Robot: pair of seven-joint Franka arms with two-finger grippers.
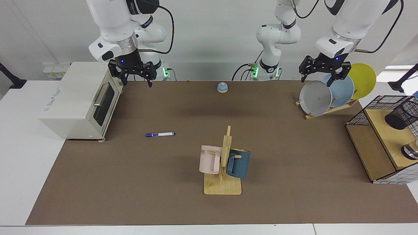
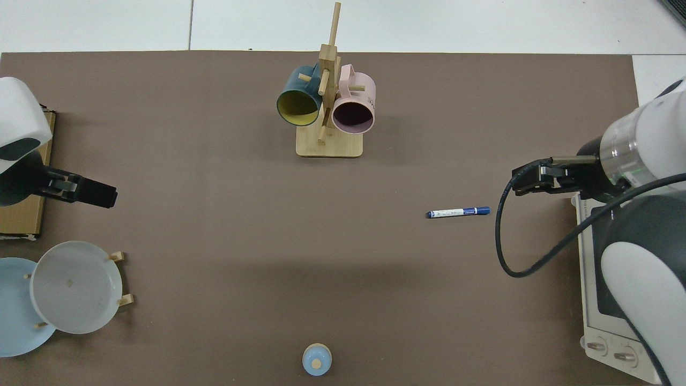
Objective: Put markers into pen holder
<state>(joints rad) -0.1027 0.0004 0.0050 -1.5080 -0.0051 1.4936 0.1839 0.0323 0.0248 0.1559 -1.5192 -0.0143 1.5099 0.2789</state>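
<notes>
Your right gripper (image 1: 135, 79) hangs above the table's far edge, just in front of the white toaster oven (image 1: 78, 101), its fingers spread and holding nothing. From above it juts out (image 2: 528, 179) over the mat near the oven (image 2: 595, 300), and the marker (image 2: 458, 212) lies just beyond its tip. In the facing view that marker (image 1: 160, 134), white with blue ends, lies flat on the brown mat (image 1: 130, 182), well below your gripper and clear of the oven's front corner.

Your left gripper (image 1: 323, 72) waits with fingers parted and empty, above the plate rack (image 1: 329, 110) and its grey, blue and yellow plates. The pen holder (image 1: 402, 115), a black mesh cup, stands upright on the wooden shelf (image 1: 385, 130) inside the wire basket (image 1: 362, 115) at the table's end, well apart from the marker. Between them a wooden mug tree (image 1: 224, 163) carries a pink mug (image 1: 209, 159) and a dark blue mug (image 1: 238, 162).
</notes>
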